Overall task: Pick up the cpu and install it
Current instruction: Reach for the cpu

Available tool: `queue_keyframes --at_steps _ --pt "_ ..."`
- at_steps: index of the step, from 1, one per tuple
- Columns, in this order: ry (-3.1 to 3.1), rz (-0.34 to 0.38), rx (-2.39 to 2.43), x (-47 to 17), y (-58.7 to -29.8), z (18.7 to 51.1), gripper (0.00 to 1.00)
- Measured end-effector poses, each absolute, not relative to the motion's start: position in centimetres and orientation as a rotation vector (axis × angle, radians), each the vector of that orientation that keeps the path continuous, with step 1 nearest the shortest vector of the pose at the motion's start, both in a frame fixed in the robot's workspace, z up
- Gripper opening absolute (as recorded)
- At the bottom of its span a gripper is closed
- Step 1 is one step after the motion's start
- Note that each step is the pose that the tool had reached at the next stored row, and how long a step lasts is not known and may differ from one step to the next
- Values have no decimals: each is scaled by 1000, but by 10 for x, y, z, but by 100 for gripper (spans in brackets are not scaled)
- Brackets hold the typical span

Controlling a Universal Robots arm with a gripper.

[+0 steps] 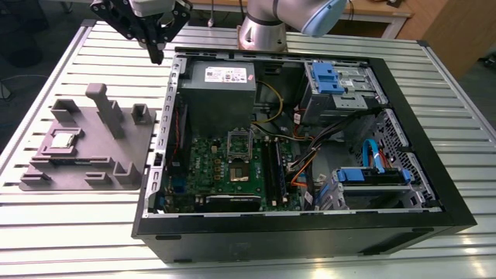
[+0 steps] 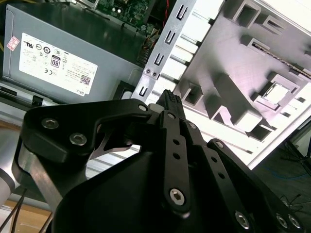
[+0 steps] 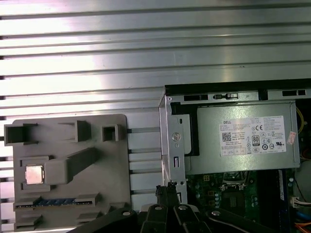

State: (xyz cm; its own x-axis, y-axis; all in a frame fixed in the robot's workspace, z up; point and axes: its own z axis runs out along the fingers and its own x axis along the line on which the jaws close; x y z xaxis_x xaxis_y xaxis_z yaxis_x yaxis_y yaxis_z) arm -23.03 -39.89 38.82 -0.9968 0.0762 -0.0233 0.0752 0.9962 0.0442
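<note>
On the grey holder [image 1: 87,156] beside the computer case [image 1: 310,229], the cpu [image 1: 62,141] is seen lying flat. It is well apart from the hand [image 1: 157,56], toward the exterior view's left. The hand is held narrow and empty over the case's far corner.

The arm [image 1: 279,23] and gripper [image 1: 157,57] run off the top edge of the exterior view, the gripper in the upper left of the frame. The case's [image 1: 310,235] near wall hides the lower edge of the motherboard [image 1: 232,168], whose socket [image 1: 238,140] can be read as open. The cpu [image 1: 64,141] at left is too small to show detail. In the first wrist view, the gripper's links cover part of the motherboard, and the tray [image 3: 68,141] is cropped by the frame edge. In the second wrist view, the gripper's body blocks whatever lies behind it, and the power supply [image 2: 58,48] is cropped.
</note>
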Motion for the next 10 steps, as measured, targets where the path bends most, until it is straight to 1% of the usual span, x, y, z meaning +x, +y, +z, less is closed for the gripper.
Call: queue_keyframes --at_steps 10 --pt "3114 68 118 -232 -399 388 11"
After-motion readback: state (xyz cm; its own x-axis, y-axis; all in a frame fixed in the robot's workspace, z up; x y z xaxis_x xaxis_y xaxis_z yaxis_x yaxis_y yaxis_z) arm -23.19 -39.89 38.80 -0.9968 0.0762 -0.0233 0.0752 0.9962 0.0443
